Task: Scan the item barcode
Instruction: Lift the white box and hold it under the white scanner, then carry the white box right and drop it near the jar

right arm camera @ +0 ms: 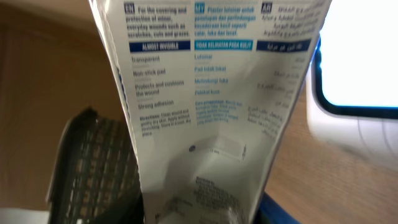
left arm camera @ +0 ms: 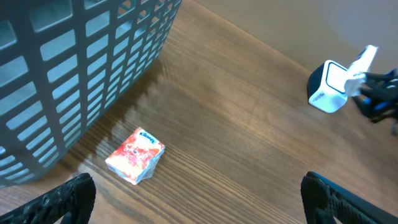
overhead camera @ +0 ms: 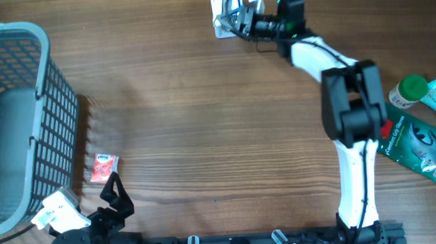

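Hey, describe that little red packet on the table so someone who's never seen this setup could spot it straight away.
Find the big grey basket on the left of the wooden table. Just outside its wall, toward the robot's side, lies a small packet. It is the only red and white thing there, far smaller than the green pack on the far right.

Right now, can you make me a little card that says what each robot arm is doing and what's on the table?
left pincer: open, empty, above the table near the red packet
right pincer: shut on the white pack, close to the scanner
basket: grey, at the left edge
other things: green pouch and green-capped bottle, far right
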`<state>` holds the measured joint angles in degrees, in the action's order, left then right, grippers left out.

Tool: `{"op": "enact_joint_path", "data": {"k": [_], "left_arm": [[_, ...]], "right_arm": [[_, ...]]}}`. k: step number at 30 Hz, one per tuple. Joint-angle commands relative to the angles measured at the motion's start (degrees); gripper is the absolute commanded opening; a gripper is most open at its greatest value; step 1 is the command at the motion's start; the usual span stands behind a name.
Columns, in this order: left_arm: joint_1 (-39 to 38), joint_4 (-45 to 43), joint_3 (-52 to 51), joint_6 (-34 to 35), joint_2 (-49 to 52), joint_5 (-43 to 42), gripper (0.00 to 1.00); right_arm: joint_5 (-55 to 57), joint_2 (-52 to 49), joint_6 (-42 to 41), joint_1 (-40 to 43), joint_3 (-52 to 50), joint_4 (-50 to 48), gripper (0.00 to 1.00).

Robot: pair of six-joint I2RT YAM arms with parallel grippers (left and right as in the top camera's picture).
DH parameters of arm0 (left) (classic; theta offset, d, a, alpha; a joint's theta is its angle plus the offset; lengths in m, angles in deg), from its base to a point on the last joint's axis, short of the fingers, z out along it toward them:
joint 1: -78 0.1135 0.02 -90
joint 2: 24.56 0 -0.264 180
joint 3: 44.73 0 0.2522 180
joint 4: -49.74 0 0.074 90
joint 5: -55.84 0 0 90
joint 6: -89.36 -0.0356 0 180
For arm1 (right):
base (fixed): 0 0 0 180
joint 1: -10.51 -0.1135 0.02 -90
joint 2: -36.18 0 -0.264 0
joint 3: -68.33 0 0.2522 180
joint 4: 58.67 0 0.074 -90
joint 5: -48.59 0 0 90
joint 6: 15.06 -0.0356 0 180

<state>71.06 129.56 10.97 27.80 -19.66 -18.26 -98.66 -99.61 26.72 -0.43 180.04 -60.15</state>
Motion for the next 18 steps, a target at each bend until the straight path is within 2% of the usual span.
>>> {"op": "enact_joint_path", "data": {"k": [1,2,3,5,6,8,13,14,15,16,17,18], "left_arm": [[0.31,-0.24,-0.09,0.46,-0.15,-0.44,1.00],[0.31,-0.24,-0.09,0.46,-0.15,-0.46,1.00],[0.31,-0.24,-0.09,0.46,-0.15,-0.44,1.00],[0.31,-0.24,-0.09,0.46,-0.15,-0.46,1.00],[0.31,-0.24,-0.09,0.46,-0.15,-0.44,1.00],[0.31,-0.24,-0.09,0.46,-0.15,-0.44,1.00],[0.31,-0.24,-0.09,0.46,-0.15,-0.44,1.00],[0.31,-0.24,-0.09,0.46,-0.15,-0.44,1.00],[0.31,-0.24,-0.09,0.44,-0.15,-0.44,1.00],[0.31,-0.24,-0.09,0.46,-0.15,-0.46,1.00],[0.31,-0.24,-0.09,0.44,-0.15,-0.46,1.00],[0.31,-0.24,-0.09,0.46,-0.15,-0.46,1.00]], "right_arm": [[19.39,15.06,24.65,1.95,0.83,27.15,0.12],[35.60,18.56,29.16,2.01,0.83,37.22,0.12],[48.15,20.70,30.49,2.01,0.83,43.32,0.13],[66.69,23.41,30.03,2.64,0.83,53.40,0.13],[71.25,23.58,29.88,3.52,0.83,57.29,0.13],[74.60,22.82,27.41,7.10,-0.81,61.92,0.13],[73.09,19.93,23.65,18.73,-7.39,60.11,0.14],[71.97,19.63,24.06,20.61,-8.37,58.62,0.21],[70.66,19.63,24.28,21.88,-8.61,57.83,0.40],[68.65,19.63,24.65,22.73,-8.59,56.70,0.68],[66.10,19.69,26.91,22.93,-8.31,55.76,0.89],[63.87,19.71,29.29,22.77,-7.76,55.30,1.00]]}}
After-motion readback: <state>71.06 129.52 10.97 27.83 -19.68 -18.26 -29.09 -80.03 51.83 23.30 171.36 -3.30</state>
